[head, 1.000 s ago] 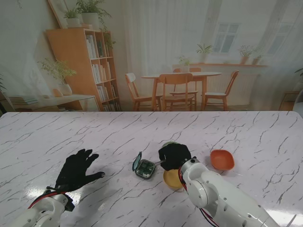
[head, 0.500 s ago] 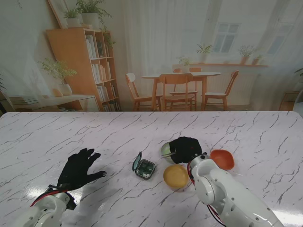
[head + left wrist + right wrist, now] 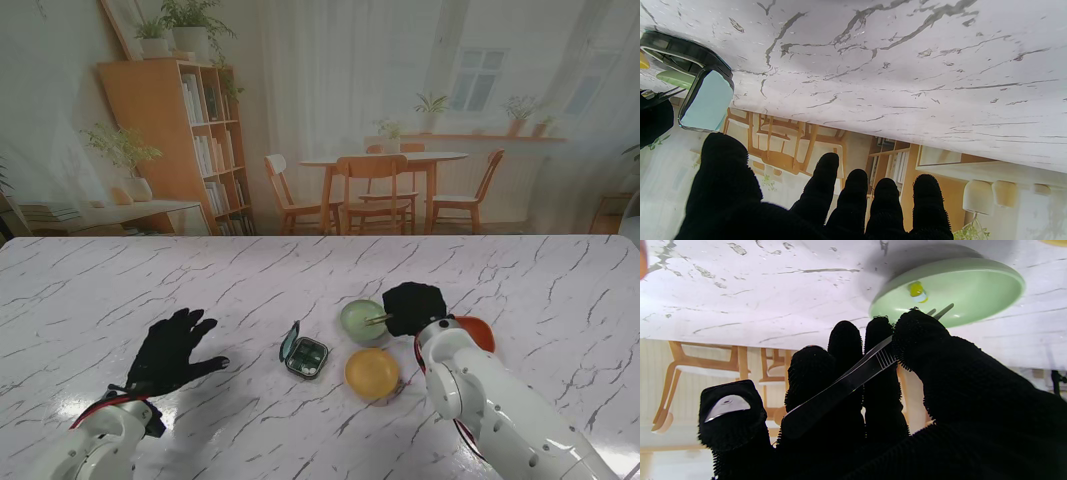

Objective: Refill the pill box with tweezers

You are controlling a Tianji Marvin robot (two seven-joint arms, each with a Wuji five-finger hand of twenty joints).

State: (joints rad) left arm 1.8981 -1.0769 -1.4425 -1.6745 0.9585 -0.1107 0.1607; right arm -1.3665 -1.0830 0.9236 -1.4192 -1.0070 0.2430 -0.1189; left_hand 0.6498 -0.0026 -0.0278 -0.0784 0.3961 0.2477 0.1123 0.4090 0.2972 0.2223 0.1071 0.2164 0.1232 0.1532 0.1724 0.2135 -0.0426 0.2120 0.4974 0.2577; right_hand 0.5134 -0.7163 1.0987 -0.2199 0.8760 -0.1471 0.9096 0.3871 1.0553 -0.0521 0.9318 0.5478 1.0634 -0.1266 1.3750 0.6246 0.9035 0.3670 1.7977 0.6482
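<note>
L hand (image 3: 172,349) nearest, at 8 o'clock above marble table (image 3: 120,280): flat, palm down, fingers (image 3: 826,186) spread, grasping nothing.

Yellow dish (image 3: 372,373) at 6 o'clock, just beside R forearm.

Pill box (image 3: 305,355) near centre, lid (image 3: 289,342) up on its L edge, compartments exposed. Sits approx. 3 o'clock from L hand, well apart; approx. 8 o'clock from R hand.

R hand (image 3: 414,306) at 4 o'clock, clenched on tweezers (image 3: 853,380), pinched btwn thumb & fingers. Tips (image 3: 942,310) reach over green dish (image 3: 364,321), which lies at 9 o'clock from R hand. One yellow/white capsule (image 3: 917,292) in dish, just beyond tips, not touching.

Orange dish (image 3: 481,333) just behind R wrist, part hidden.
</note>
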